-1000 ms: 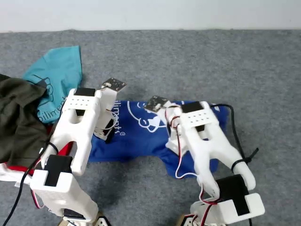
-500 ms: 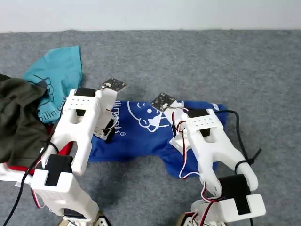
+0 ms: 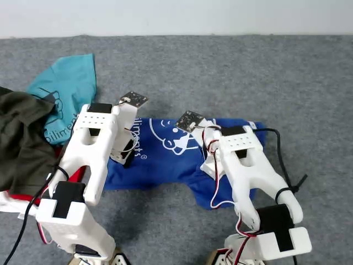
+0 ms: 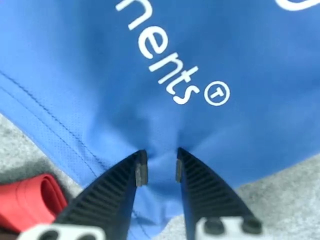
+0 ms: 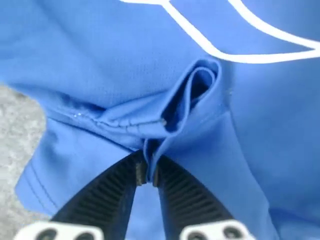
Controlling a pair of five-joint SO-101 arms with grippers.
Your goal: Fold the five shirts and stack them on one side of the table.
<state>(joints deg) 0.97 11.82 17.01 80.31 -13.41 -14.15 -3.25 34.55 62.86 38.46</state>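
High view: the right arm [image 3: 242, 160] has pulled back a little over the blue cloth shirt with white print [image 3: 165, 163]. The grey carpet table [image 3: 248, 72] stretches out beyond it.
Left wrist view: the left claw [image 4: 156, 169] is part open over a pucker near the shirt's hem.
Right wrist view: the right claw [image 5: 147, 172] is clenched on a shirt fold.

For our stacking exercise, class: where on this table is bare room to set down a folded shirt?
Bare table lies right of and behind the blue shirt. The left edge is crowded with the teal shirt and olive shirt.
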